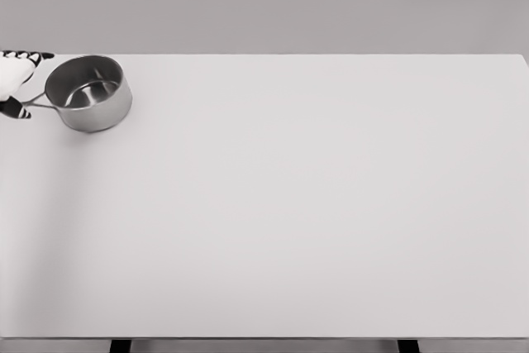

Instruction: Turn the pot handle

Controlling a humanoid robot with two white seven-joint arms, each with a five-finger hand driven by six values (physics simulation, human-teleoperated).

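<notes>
Pot (88, 93) sits at the far left of my bench (314, 204), close to the back edge, upright, steel and open, with its bare inside showing. Its thin handle (37, 102) runs out to the left, toward the edge of my head view.

My left robot hand (16, 84) is only partly in view at that left edge: a white palm with dark-tipped fingers (33, 57). One fingertip reaches over just above the pot's rim, another dark tip lies below the handle's end. So the hand stands around the handle's outer end, one part above it and one below. I cannot tell whether it is actually gripping the handle or merely resting beside it, since most of the hand is cut off by the frame.

Around the pot the bench is plain and pale, reaching right and toward me. Behind it is a flat grey wall (289, 2). Two dark legs (120, 345) of the bench show under its near edge.
</notes>
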